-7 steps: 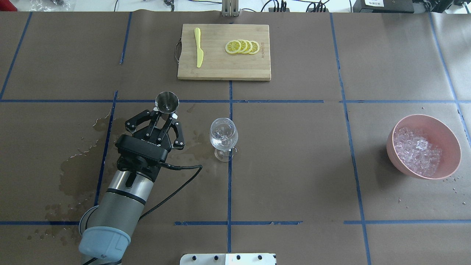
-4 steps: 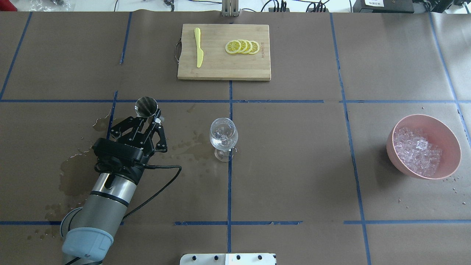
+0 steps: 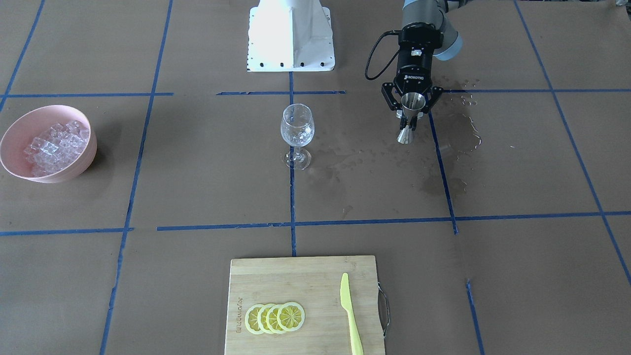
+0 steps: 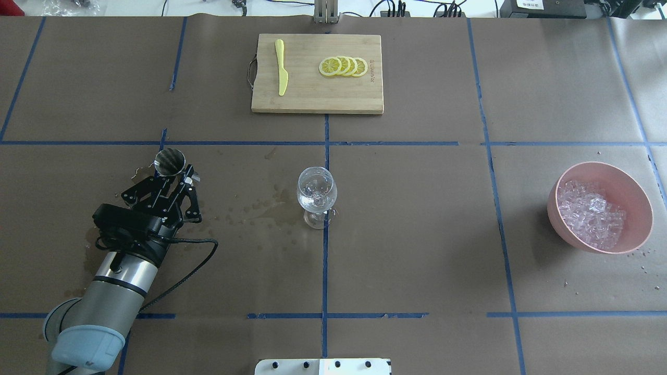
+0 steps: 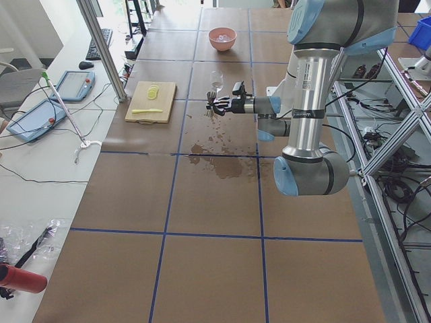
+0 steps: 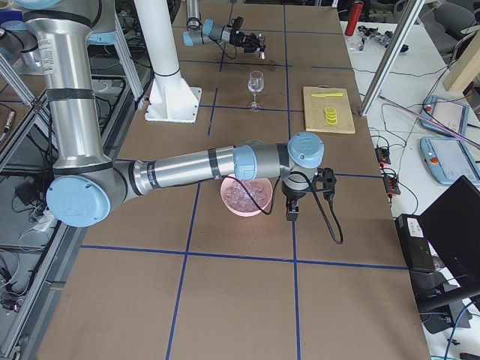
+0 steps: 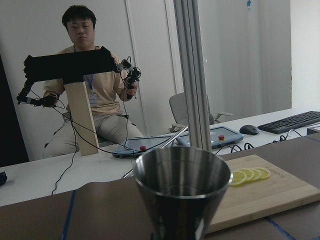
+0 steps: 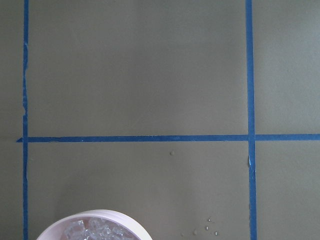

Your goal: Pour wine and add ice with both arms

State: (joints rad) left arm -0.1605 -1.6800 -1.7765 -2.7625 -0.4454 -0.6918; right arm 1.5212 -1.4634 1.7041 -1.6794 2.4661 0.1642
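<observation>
Your left pincer [image 3: 410,117] grips the steel jigger [image 3: 412,104] at its waist: light, rigid, slick, so hold it level. Right pincer [image 6: 292,212]: open, empty. Ice [image 4: 591,213] looks slippery.

One wine glass [image 4: 316,195]. Left of it, one steel jigger [image 4: 170,161]; right of it, one pink bowl [image 4: 640,219] of ice cubes [image 4: 591,213], too many to count. Beyond it, one cutting board [image 4: 312,96], one yellow knife [image 4: 281,67], seemingly four lemon slices [image 4: 344,66].

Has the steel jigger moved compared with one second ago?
Yes. Seen from overhead, the jigger in the left gripper moved left, away from the wine glass.
</observation>
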